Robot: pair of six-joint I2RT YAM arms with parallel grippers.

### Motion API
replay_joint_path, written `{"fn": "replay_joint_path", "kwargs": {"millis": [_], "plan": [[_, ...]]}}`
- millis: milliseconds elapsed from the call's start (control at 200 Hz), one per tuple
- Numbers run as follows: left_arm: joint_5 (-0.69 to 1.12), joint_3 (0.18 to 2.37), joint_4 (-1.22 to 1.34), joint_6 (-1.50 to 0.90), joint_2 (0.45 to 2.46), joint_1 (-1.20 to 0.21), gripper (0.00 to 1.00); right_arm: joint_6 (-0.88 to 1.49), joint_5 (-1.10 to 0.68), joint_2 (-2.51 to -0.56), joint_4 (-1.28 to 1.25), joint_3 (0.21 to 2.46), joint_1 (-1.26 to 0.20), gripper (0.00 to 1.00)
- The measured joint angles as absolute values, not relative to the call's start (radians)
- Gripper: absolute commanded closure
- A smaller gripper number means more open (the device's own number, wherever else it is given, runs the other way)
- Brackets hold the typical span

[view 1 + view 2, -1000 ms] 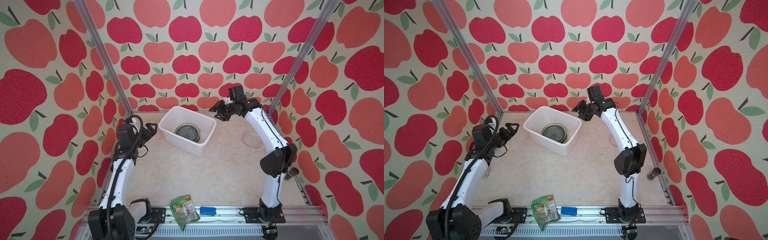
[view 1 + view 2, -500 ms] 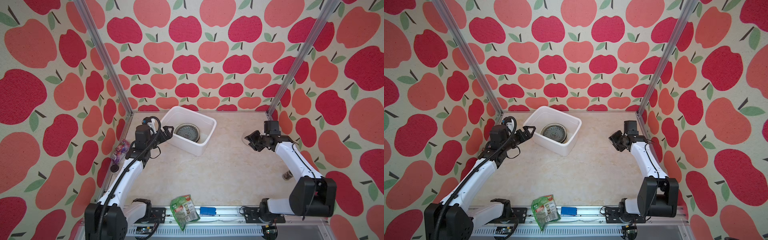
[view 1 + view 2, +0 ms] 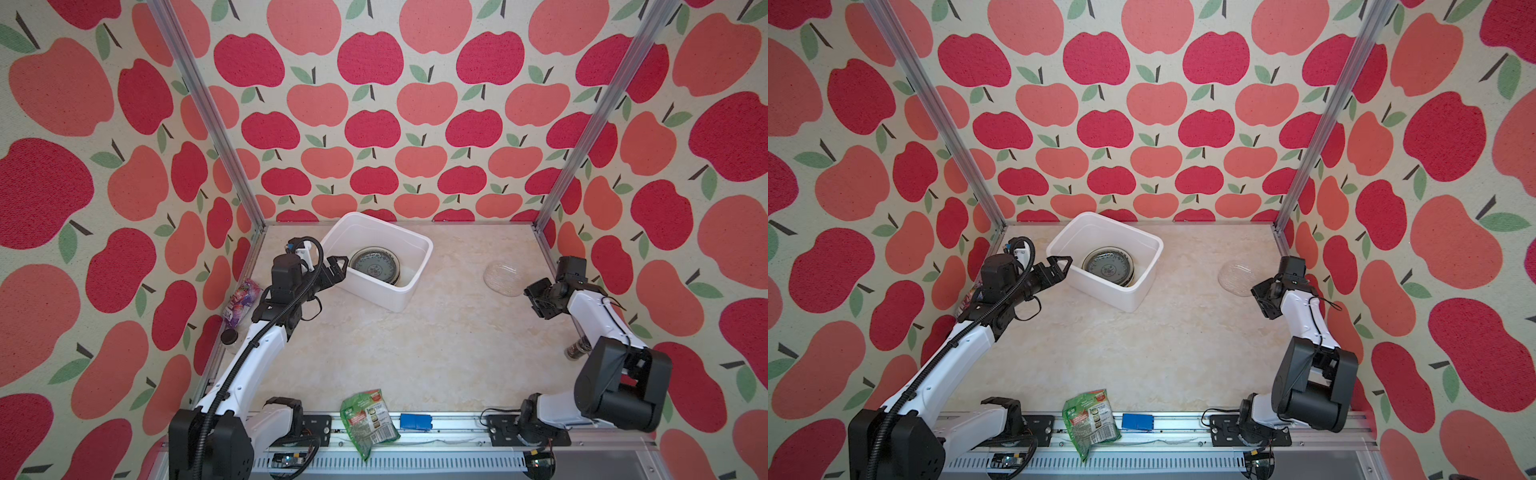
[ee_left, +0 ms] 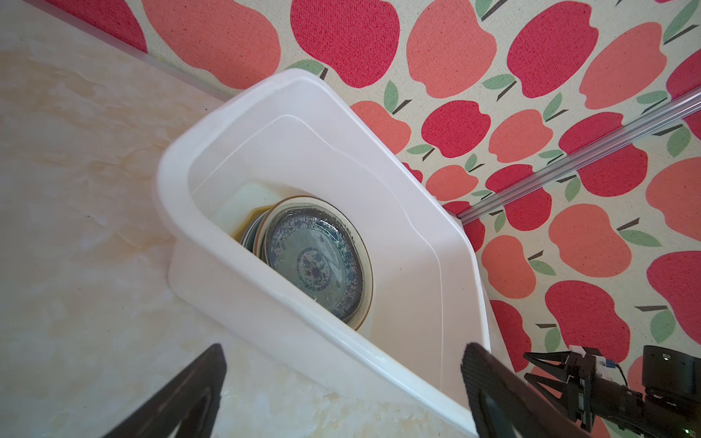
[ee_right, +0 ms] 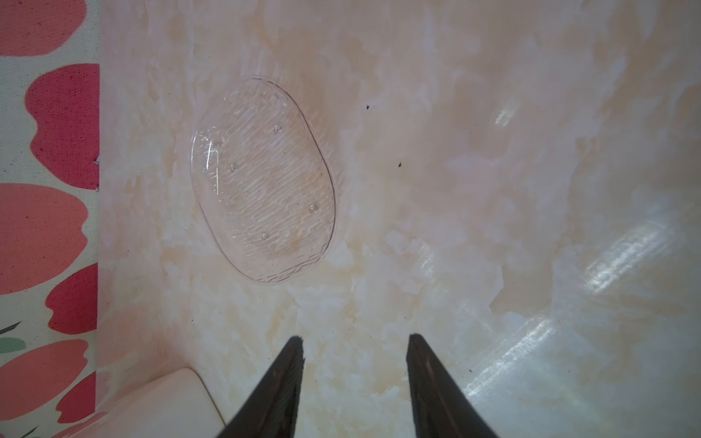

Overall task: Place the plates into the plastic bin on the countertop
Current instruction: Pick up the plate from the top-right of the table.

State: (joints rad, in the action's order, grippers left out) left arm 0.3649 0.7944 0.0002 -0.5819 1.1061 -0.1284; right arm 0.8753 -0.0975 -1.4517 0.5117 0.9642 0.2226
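One flat oval plate [image 3: 503, 279], perhaps crosswise

**Hidden, cropped, unreadable**

Cannot count the plates [image 4: 315, 258] in the plastic bin [image 4: 436, 242]: see just rim slivers beneath the top one, and lose the stack's near side behind the bin wall in the left wrist view. Get only the finger ends of the left claw [image 4: 343, 347] and right claw [image 5: 355, 337], cut off at their wrist views' edges. Cannot read the green packet's [image 3: 368, 419] print
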Motion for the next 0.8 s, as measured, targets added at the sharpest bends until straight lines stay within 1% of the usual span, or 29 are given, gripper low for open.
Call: {"fn": "replay_joint_path", "kwargs": {"millis": [225, 475, 670, 795], "plan": [[0.384, 0.764, 0.042, -0.586, 1.119, -0.106, 0.01, 0.871, -0.109, -1.586, 0.425, 0.965, 0.229, 0.56], [0.401, 0.736, 0.081, -0.593, 1.126, -0.094, 0.01, 0.871, -0.113, -1.604, 0.311, 0.966, 0.229, 0.55], [0.401, 0.725, 0.091, -0.604, 1.127, -0.089, 0.01, 0.861, -0.113, -1.669, 0.302, 1.003, 0.229, 0.54], [0.401, 0.725, 0.096, -0.605, 1.127, -0.084, 0.01, 0.856, -0.114, -1.697, 0.287, 1.006, 0.229, 0.56]]}}
